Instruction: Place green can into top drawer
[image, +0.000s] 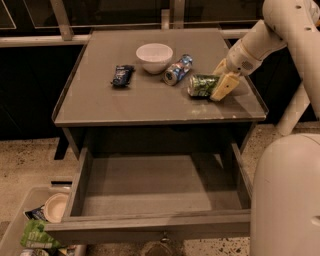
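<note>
green can (200, 85) lies on its side near the right edge of the grey tabletop (150, 102). the gripper (218, 83) is at its right end, jaws either side of it; cannot tell whether they clamp it. just left lie a blue-and-silver can (178, 70), white bowl (154, 57) and dark packet (122, 75). below, the top drawer (150, 186) stands pulled out.

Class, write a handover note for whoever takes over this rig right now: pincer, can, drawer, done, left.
Pincer: at the right end of the green can, right side of the table; hold unclear.
Green can: on its side on the table, not lifted.
Top drawer: pulled open, bottom bare.
Done: drawer open, pincer at can.
Left: lift can, lower it into drawer.
</note>
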